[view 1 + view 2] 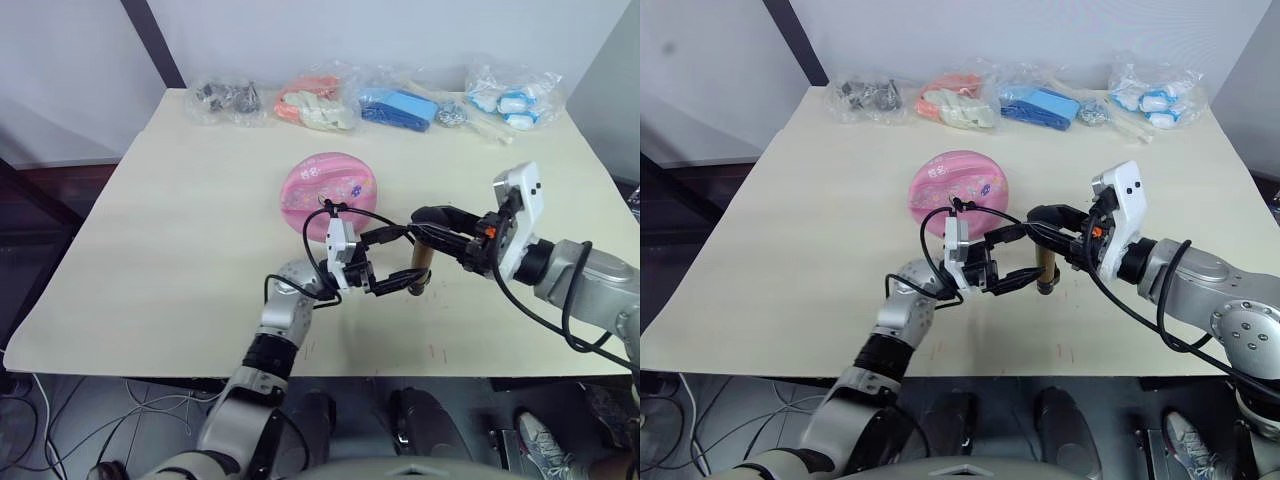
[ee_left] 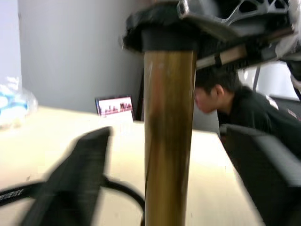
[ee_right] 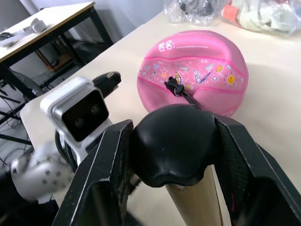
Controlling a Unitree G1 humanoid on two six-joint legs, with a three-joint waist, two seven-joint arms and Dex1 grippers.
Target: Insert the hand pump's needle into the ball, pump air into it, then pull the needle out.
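The pink ball lies mid-table. A thin black hose runs from the hand pump to the ball's valve, where its tip sits; the needle itself is hidden there. The gold hand pump stands upright on the table just in front and to the right of the ball. My right gripper is shut on its black handle at the top. My left gripper is open, one finger on each side of the barrel with a gap at both sides.
Several clear bags of small items line the table's far edge. The table's front edge is just behind my left wrist. A person in dark clothes sits beyond the table's right side, beside a small screen.
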